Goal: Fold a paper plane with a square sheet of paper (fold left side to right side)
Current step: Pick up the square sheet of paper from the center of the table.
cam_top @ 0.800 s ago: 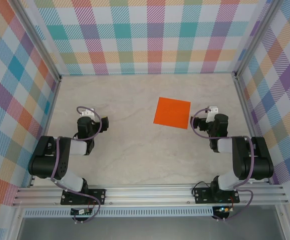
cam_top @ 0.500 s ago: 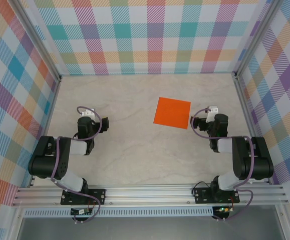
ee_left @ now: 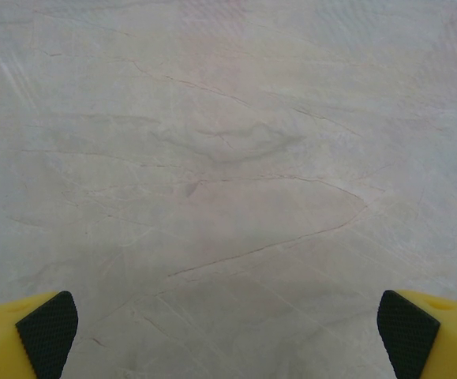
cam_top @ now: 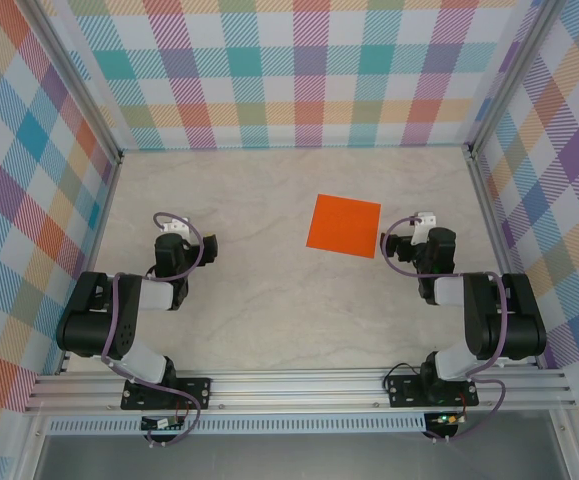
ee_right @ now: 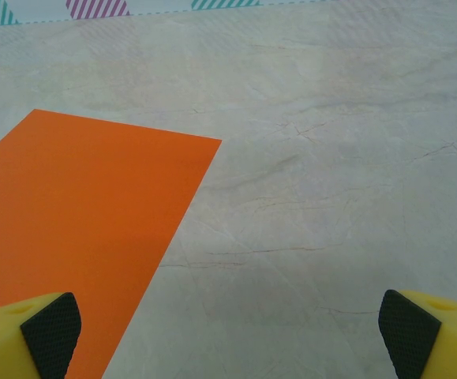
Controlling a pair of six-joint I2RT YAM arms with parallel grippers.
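Observation:
The square sheet of paper [cam_top: 344,225] lies flat and unfolded on the marble tabletop, right of centre; it is bright orange. In the right wrist view the sheet [ee_right: 78,229] covers the left half of the floor ahead. My right gripper [ee_right: 228,332] hangs open just right of the sheet's near right edge, with its left fingertip [ee_right: 50,324] over the paper and nothing between the pads. My left gripper [ee_left: 228,332] is open over bare marble at the left side of the table, well apart from the sheet. From above, both arms sit folded back, left [cam_top: 174,250] and right [cam_top: 419,245].
Checked fabric walls [cam_top: 289,70] close in the table on the back and both sides, with metal posts [cam_top: 479,170] at the corners. An aluminium rail [cam_top: 289,385] runs along the near edge. Bare marble [cam_top: 259,290] stretches between the two arms.

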